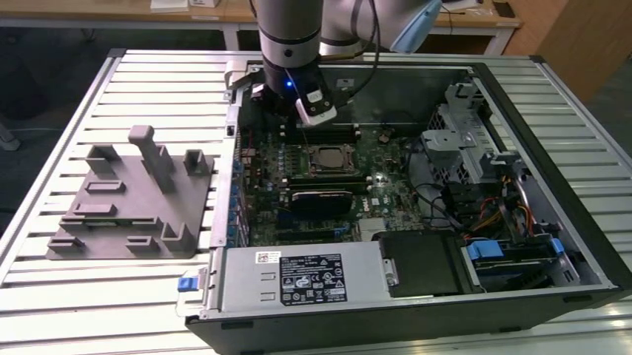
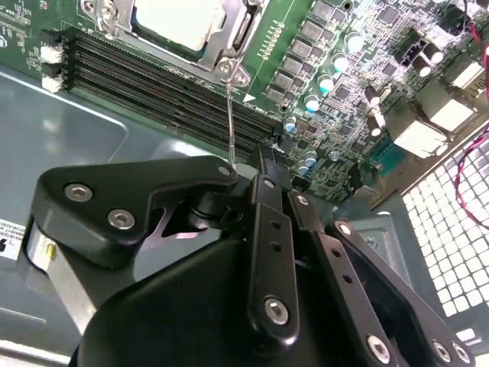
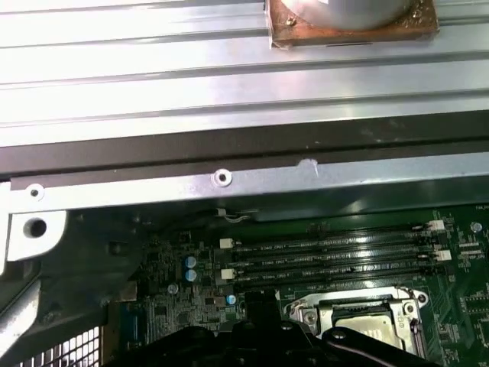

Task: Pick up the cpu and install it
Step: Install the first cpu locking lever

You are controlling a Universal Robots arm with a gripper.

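Slatted table [image 1: 118, 296]; 1 cpu [image 1: 327, 157] socketed, 1 gripper [image 1: 296, 122] above.

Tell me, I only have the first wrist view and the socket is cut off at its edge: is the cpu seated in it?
Observer: Yes. In the second wrist view the cpu lies flat inside the socket frame, pale top up.
Operator: Is the socket's lever down?
Observer: It looks raised. The second wrist view shows a thin metal lever rising from the socket's corner.
Operator: Where is the arm in the wider scene?
Observer: In the exterior view the arm reaches into the computer case over the memory slots, well apart from the grey fixture on the exterior view's left.
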